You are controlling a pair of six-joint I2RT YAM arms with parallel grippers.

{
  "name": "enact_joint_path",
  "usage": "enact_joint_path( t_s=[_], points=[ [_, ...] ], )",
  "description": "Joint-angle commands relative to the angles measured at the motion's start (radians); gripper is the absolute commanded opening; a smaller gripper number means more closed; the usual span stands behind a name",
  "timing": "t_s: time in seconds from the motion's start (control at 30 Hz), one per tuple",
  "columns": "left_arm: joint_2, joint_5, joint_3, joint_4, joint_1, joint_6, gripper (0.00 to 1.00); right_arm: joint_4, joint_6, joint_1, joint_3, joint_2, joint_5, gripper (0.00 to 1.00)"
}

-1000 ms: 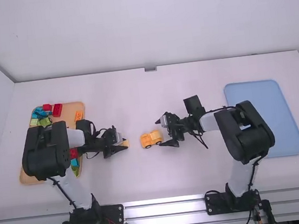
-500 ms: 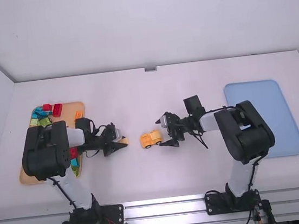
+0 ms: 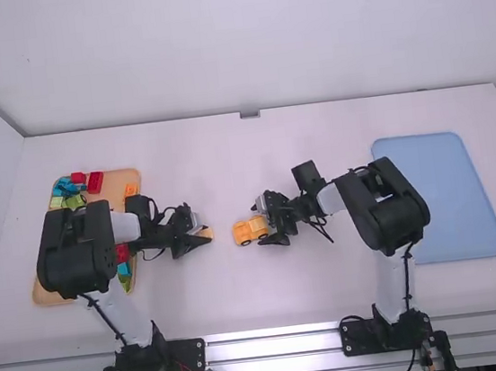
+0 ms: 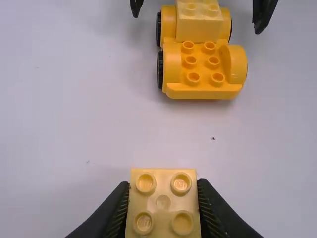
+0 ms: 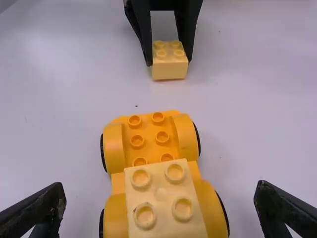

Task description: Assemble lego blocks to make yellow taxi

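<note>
Left of the middle, my left gripper (image 3: 202, 238) is shut on a pale yellow brick (image 3: 207, 233). In the left wrist view my left gripper (image 4: 164, 210) holds that studded brick (image 4: 163, 202) between its fingers. The orange-yellow car base (image 3: 245, 232) stands on the table with black wheels. A pale yellow brick (image 5: 166, 198) sits on one end of the base (image 5: 148, 139); the other end shows bare studs. My right gripper (image 3: 266, 225) is around the car's right end. In the right wrist view my right gripper (image 5: 161, 206) stands open, its fingers apart from the car's sides.
A wooden tray (image 3: 53, 294) with red, blue, green and orange blocks lies at the left, partly under the left arm. A blue tray (image 3: 453, 196) lies at the right. White table (image 3: 243, 295) surrounds the car.
My right gripper has moved left, bringing its open fingers around the car's right end. The left arm, its brick and the car have stayed in place.
</note>
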Motion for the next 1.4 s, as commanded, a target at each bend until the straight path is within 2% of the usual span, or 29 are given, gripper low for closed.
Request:
enact_joint_path(
  t_s=[0.0,0.2,0.4,0.63,0.8,0.83,0.93,1.03,1.13,1.37],
  points=[
    [0.01,0.022,0.006,-0.005,-0.001,-0.007,0.11,-0.007,-0.037,-0.004,0.017,0.022,-0.011,0.99],
    [0.01,0.037,0.006,-0.008,-0.001,-0.006,0.11,0.006,-0.08,0.016,0.019,0.023,-0.009,0.99],
    [0.01,0.075,0.008,-0.005,-0.001,-0.007,0.13,0.002,-0.098,0.057,0.019,0.03,0.066,0.99],
    [0.01,0.075,0.011,-0.009,-0.001,-0.007,0.11,-0.003,-0.056,0.063,0.067,0.094,0.063,1.0],
    [0.01,0.075,0.01,-0.013,-0.001,-0.006,0.11,-0.061,-0.06,0.053,0.114,0.127,0.009,0.91],
    [0.01,0.075,0.01,-0.013,-0.001,-0.006,0.1,-0.079,-0.069,0.05,0.123,0.126,0.002,0.83],
    [0.01,0.076,0.012,-0.013,-0.001,-0.007,0.09,-0.079,-0.056,0.047,0.128,0.125,0.003,0.69],
    [0.01,0.076,0.017,-0.016,-0.001,-0.011,0.06,-0.088,-0.056,0.04,0.13,0.125,0.0,0.61],
    [0.01,0.075,0.036,-0.044,-0.002,-0.011,0.02,-0.074,0.003,0.04,0.13,0.125,0.014,0.56],
    [0.006,0.066,0.107,-0.11,-0.019,-0.076,0.02,-0.073,0.053,0.041,0.129,0.125,0.048,0.53]
  ],
)
